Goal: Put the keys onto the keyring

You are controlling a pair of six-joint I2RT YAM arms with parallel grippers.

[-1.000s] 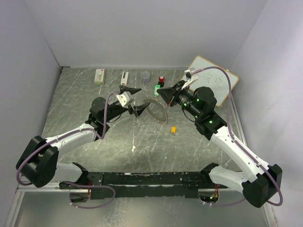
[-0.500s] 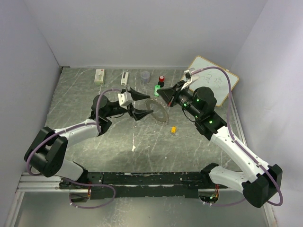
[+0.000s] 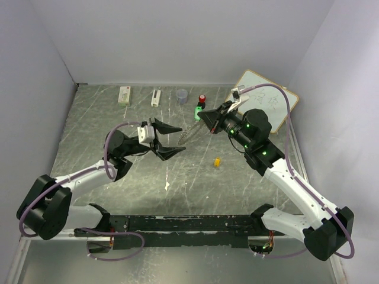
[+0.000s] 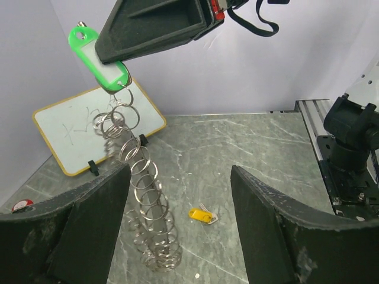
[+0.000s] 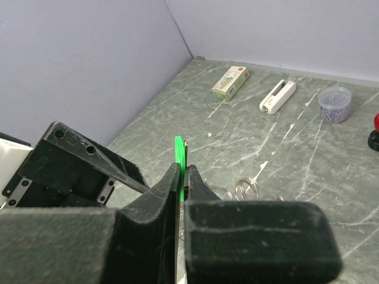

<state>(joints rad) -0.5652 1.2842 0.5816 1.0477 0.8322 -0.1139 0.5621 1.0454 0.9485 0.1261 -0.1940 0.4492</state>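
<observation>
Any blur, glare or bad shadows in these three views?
Top external: even soft light, no hard glare; keyring looks thin and faint. Left wrist: keyring and green key sharp, left fingers dark and featureless. Right wrist: right fingers fill the foreground, slightly soft; small cup behind is sharp.

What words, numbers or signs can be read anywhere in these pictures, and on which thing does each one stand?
No text can be read with certainty.
On the whiteboard: faint scribbles, too pale to read.
On the small white box: a red mark at one end, too small to read.
On the green key: the white label window looks blank.
</observation>
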